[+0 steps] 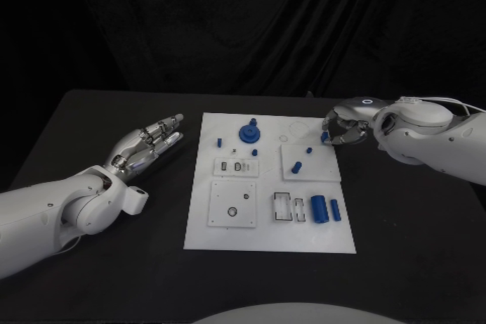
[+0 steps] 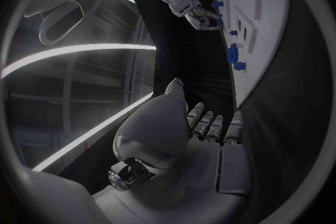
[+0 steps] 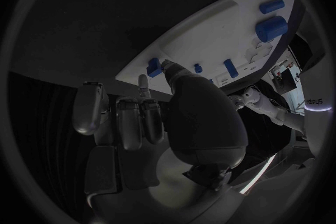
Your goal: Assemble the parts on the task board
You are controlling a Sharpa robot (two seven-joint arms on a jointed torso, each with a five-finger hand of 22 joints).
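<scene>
— While you size this up, what do you make of progress?

— Early to middling, I'd judge. On the board (image 1: 268, 240) a blue gear (image 1: 249, 133) already sits on its post at the far end, and a few small pegs (image 1: 297, 167) stand in their plates. A fat cylinder (image 1: 318, 209) and a slim bar (image 1: 335, 210) lie loose at the near right, beside the slotted plate — those you have yet to seat.

— And your hands?

— Your right hand (image 1: 343, 130) hangs at the board's far right edge, fingers curled beside a small blue part (image 1: 324, 136). The right wrist view shows a fingertip (image 3: 168, 66) just beside that part (image 3: 153, 66), but whether it is actually pinched I cannot tell. Your left hand (image 1: 150, 147) hovers off the board above the worktop (image 1: 101, 120), fingers stretched out flat and close together, holding nothing.

— Which way do the loose pieces lie?

— The cylinder and the bar both lie flat, long axes running near-to-far along the board, parallel to each other. The part at your right hand looks upright, axis vertical, though it is small enough that you shouldn't lean on that.
</scene>
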